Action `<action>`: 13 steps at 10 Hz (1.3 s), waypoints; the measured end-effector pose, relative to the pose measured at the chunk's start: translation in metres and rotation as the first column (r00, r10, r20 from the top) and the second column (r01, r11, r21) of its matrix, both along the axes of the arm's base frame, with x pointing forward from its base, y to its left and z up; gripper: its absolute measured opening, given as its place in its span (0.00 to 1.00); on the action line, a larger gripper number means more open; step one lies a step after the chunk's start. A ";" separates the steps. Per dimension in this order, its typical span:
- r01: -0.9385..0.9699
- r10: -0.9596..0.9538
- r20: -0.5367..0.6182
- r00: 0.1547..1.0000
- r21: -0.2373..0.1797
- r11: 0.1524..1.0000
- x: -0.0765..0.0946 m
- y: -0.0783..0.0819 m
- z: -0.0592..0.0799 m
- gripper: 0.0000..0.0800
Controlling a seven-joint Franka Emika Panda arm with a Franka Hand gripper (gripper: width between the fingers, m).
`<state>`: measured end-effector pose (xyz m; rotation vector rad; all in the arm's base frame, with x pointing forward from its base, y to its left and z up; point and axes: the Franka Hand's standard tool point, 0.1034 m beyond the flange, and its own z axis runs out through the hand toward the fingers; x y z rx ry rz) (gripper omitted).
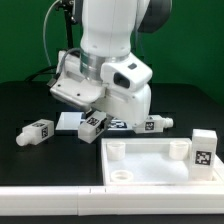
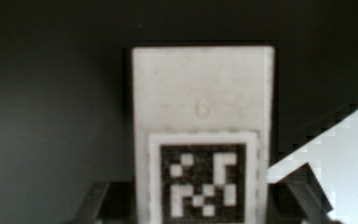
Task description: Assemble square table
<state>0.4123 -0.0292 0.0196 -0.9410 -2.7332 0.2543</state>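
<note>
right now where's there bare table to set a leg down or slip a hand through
Free: the black table bordered by the left leg, the square top and the white rail. Crowded: under the arm, where the claw grips a held leg over the marker board, with a right leg beside.

Tabletop [image 1: 150,168] lies flat; pincer [image 2: 192,196] holds one tagged leg [image 2: 197,100].

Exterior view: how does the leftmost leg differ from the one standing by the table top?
Pose: the leftmost leg lies on its side; the standing leg is upright. Place: the leftmost leg sits alone on the black table; the standing leg is at the table top's rim. Both are white and tagged.
</note>
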 end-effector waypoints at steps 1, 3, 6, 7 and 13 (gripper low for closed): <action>0.020 -0.020 0.001 1.000 -0.015 1.000 -0.001 0.002 -0.001 0.36; 0.038 -0.038 0.003 0.999 -0.018 0.999 0.000 -0.002 -0.001 0.36; 0.058 -0.058 0.003 0.998 -0.022 0.998 -0.001 -0.004 -0.002 0.60; 0.072 -0.072 0.003 0.997 -0.026 0.997 -0.001 -0.005 -0.002 0.76; 0.644 -0.599 0.263 0.756 -0.132 0.754 0.044 0.018 0.049 0.81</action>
